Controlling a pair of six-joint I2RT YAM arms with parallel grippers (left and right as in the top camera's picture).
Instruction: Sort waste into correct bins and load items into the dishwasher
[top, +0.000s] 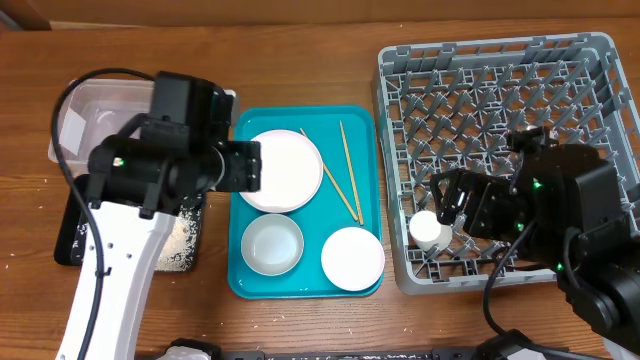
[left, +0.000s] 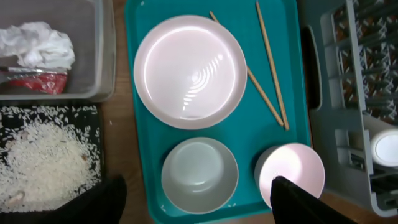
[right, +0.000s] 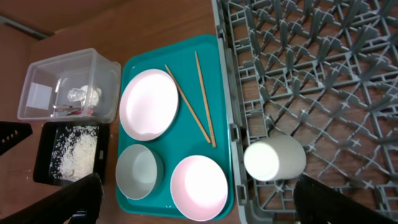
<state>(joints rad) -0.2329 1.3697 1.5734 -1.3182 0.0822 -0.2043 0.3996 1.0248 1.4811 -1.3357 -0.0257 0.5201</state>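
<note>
Clear plastic first, far left: the clear tub (left: 87, 90) holds the crumpled wrapper scrap (left: 36, 48), white with a red patch on its near side. Just in front of it, the shallow black tray (right: 43, 163) carries a spread of loose rice grains (left: 45, 155), heaped mostly in the middle. Moving right, the left gripper (left: 198, 184) hangs above the left side of the teal tray (left: 140, 149), jaws spread wide and holding nothing. On the teal tray, the round white plate (left: 189, 71) fills the far half. The two chopsticks (left: 268, 68) lie loose beside the plate on its right, splayed apart at the far ends and nearly meeting at the near ends. Nearer us, one bowl (left: 199, 175) stands upright, framed right between the left fingers (left: 102, 200) in the wrist view, apart from both of them. A second bowl (left: 291, 169) sits just beside it, by the tray's right corner. Over to the grey dish rack (top: 500, 95) on the right: only the small cup (right: 275, 159) is in it, tipped on its side among the pegs in the near left corner. The right gripper (right: 199, 182) hovers high over that corner, jaws wide apart and empty, with the cup nearer its right-hand finger and not touching either.
</note>
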